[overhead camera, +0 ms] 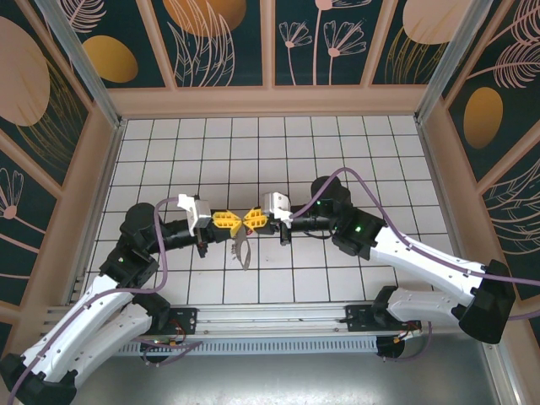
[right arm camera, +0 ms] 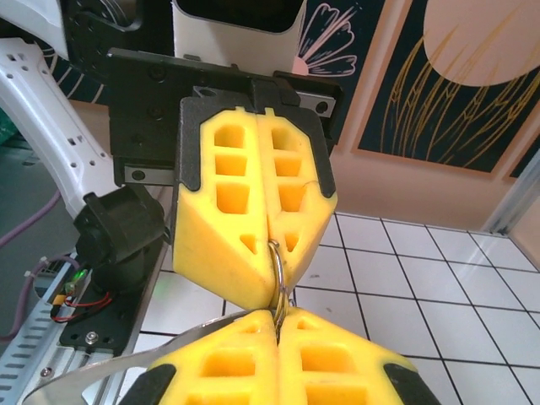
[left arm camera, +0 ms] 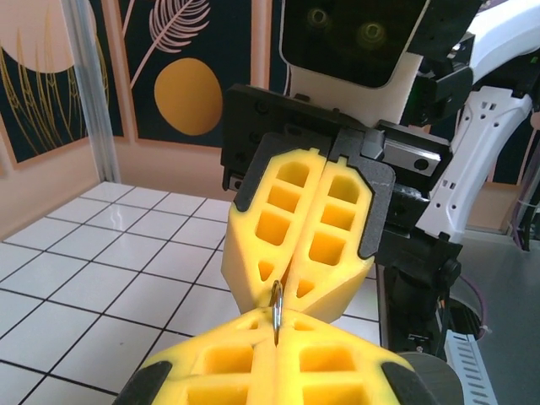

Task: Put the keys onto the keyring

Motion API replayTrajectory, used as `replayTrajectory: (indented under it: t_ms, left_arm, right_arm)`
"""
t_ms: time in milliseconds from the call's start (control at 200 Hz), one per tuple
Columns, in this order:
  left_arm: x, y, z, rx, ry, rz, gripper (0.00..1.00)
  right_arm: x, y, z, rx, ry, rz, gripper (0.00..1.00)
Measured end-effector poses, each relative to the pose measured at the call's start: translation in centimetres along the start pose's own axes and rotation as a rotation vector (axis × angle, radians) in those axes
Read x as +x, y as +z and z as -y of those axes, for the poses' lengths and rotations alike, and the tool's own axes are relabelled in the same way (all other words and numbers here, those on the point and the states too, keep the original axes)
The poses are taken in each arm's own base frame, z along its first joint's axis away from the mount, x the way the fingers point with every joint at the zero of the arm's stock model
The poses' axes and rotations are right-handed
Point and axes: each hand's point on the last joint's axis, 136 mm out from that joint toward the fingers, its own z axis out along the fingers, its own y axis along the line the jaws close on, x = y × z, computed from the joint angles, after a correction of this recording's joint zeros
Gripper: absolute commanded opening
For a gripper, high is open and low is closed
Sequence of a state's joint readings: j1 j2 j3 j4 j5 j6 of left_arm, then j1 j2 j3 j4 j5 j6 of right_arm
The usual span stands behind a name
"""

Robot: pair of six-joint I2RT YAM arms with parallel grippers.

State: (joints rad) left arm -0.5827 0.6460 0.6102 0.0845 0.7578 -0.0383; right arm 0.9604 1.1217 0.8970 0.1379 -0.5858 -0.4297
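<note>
- The white tiled table [overhead camera: 337,143] is enclosed by low walls.
- The left arm [overhead camera: 93,304] and the right arm [overhead camera: 422,257] are stretched toward each other, so that they meet tip to tip above the middle of the table.
- The left gripper [overhead camera: 229,221] is seen fully closed, with its yellow fingers [left arm camera: 211,363] pressed together on a thin metal loop.
- The right gripper [overhead camera: 252,220] is likewise closed, and the same loop is pinched at its fingertips [left arm camera: 316,283].
- The keys [overhead camera: 243,251] are seen hanging as a small silvery bunch just below the meeting point.
- The keyring [right arm camera: 277,274] is held edge-on between the two grippers, clear of the table.
</note>
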Motion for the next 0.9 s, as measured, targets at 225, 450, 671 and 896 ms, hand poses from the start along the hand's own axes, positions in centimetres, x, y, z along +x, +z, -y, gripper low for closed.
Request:
replayTrajectory:
  t_ms: [225, 450, 671, 896]
  left_arm:
    - [1.0, 0.5, -1.4, -0.049, -0.003, -0.087, 0.14]
    - [1.5, 0.8, -2.7, -0.106, -0.002, -0.168, 0.12]
    - [2.8, 0.9, -3.3, -0.119, -0.009, -0.230, 0.01]
    - [3.2, 0.7, -3.1, -0.115, -0.016, -0.246, 0.00]
  right_arm:
    - [1.6, -0.2, 0.8, 0.061, -0.005, -0.078, 0.00]
    - [2.1, -0.3, 1.3, 0.105, -0.023, -0.150, 0.00]
    - [3.2, -0.2, 1.5, 0.127, -0.032, -0.221, 0.00]
    - [3.8, 0.0, 1.7, 0.133, -0.036, -0.259, 0.00]
